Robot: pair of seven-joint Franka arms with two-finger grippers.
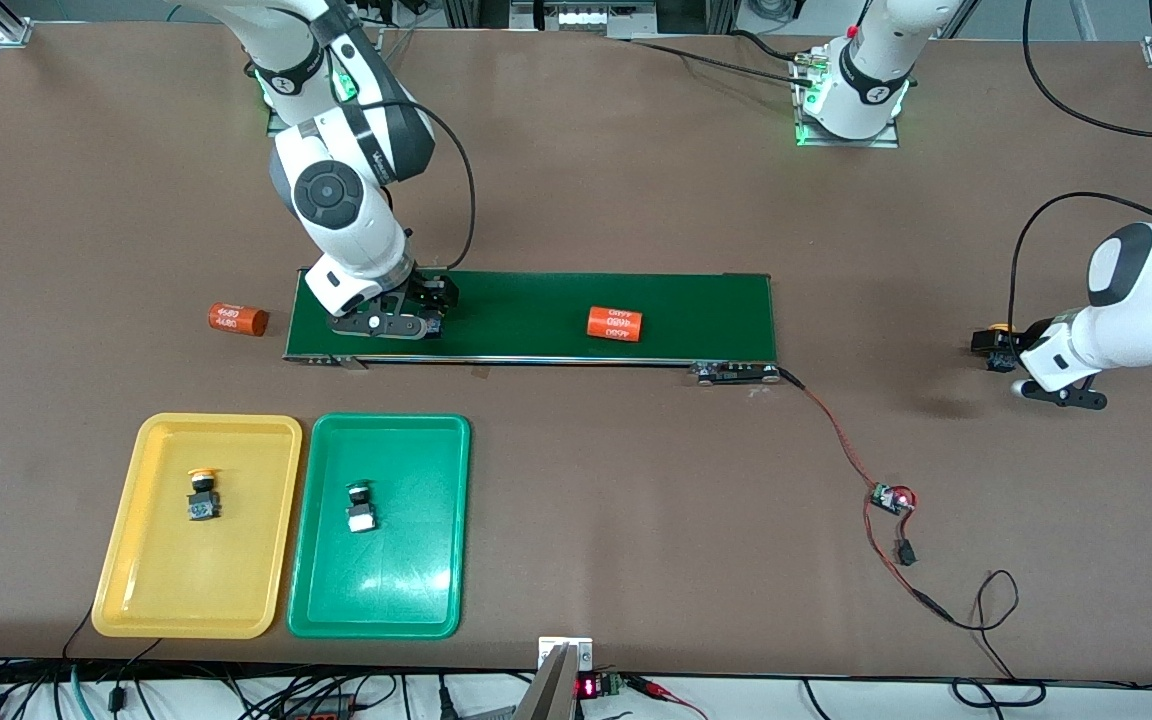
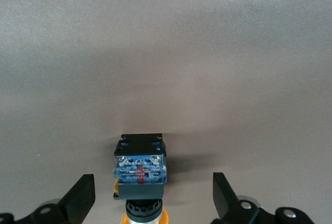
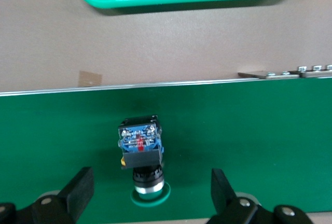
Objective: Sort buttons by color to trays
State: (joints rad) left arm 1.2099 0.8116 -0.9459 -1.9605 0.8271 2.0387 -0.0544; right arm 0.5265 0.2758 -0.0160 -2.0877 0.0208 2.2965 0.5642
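The right gripper [image 1: 434,300] hangs low with its 2 fingers [image 3: 78,190] spread wide (nothing between them is gripped), its arm bent down from its base. The left gripper [image 1: 988,345] is low too, fingers [image 2: 80,198] spread, wrist turned sideways.

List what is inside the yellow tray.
The yellow tray holds one button with a yellow cap and a dark body, lying on the tray floor. Nothing else shows in it. The part of the floor directly under the button is covered.
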